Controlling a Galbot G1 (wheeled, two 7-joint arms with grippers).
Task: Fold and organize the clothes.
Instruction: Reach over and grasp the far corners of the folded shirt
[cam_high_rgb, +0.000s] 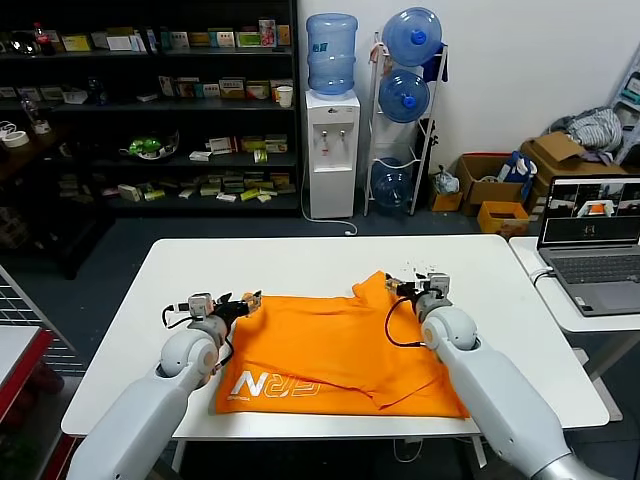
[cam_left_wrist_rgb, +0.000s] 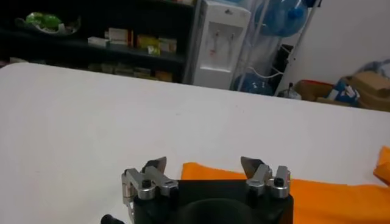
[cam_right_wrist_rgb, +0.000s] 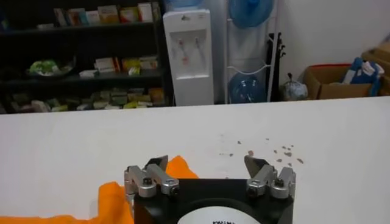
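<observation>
The orange T-shirt (cam_high_rgb: 335, 345) lies partly folded on the white table (cam_high_rgb: 300, 265), white lettering showing at its near left. My left gripper (cam_high_rgb: 250, 299) is open and empty at the shirt's far left corner. In the left wrist view the gripper (cam_left_wrist_rgb: 204, 163) has its jaws wide apart with the shirt's orange edge (cam_left_wrist_rgb: 213, 172) between them. My right gripper (cam_high_rgb: 425, 278) is open and empty at the shirt's far right corner. In the right wrist view the gripper (cam_right_wrist_rgb: 207, 161) is spread, with an orange corner (cam_right_wrist_rgb: 180, 167) by one finger.
A laptop (cam_high_rgb: 590, 240) sits on a side table at the right. Beyond the table stand a water dispenser (cam_high_rgb: 331, 150), a bottle rack (cam_high_rgb: 405, 110), dark shelves (cam_high_rgb: 150, 100) and cardboard boxes (cam_high_rgb: 490, 185). Dark specks (cam_right_wrist_rgb: 277, 149) mark the tabletop near my right gripper.
</observation>
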